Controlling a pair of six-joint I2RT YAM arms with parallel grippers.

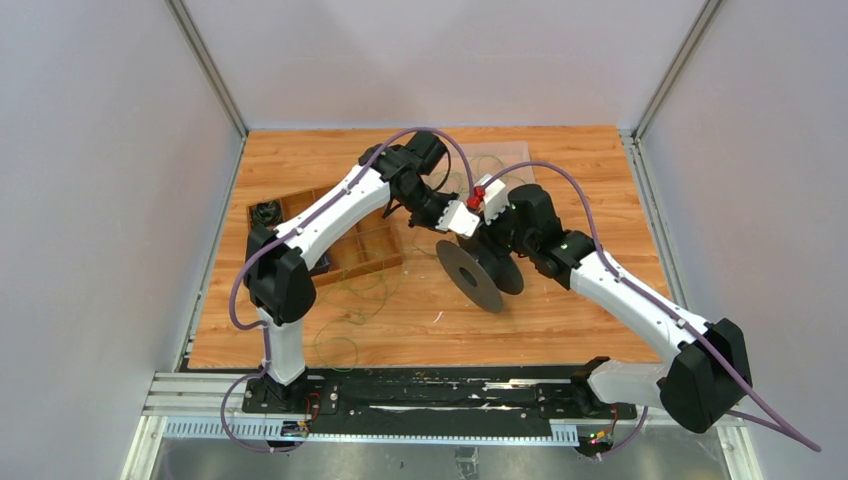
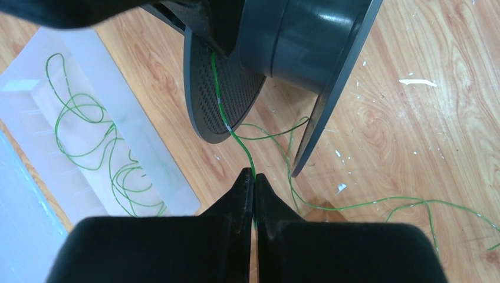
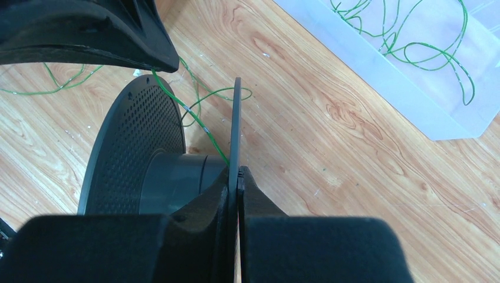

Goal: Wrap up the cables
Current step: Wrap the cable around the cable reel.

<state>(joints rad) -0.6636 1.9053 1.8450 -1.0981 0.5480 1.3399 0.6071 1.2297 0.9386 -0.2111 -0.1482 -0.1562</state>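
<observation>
**Entry: cables [image 2: 219, 103], one strand nipped in my left pincer [image 2: 255, 177]; spool [image 3: 168, 177] held by my right pincer [image 3: 238, 172].**

Handling, as I judge it: hair-thin, near weightless and limp, springy enough to kink or snag, and slick between flat pads. It is best taken on a straight run close to the spool, never on a tangle. Left pincer: jaws fully together on the strand, which leaves the tips and climbs straight ahead to the spool's perforated flange. Slack trails on the table [image 2: 383, 135] beside and behind the tips, and more loops lie in a clear tray [image 2: 168, 177] off to the pincer's other side. Right pincer: jaws narrowed to a sliver, clamping the thin edge of the spool's nearer flange, with the hub just beside the tips.
</observation>
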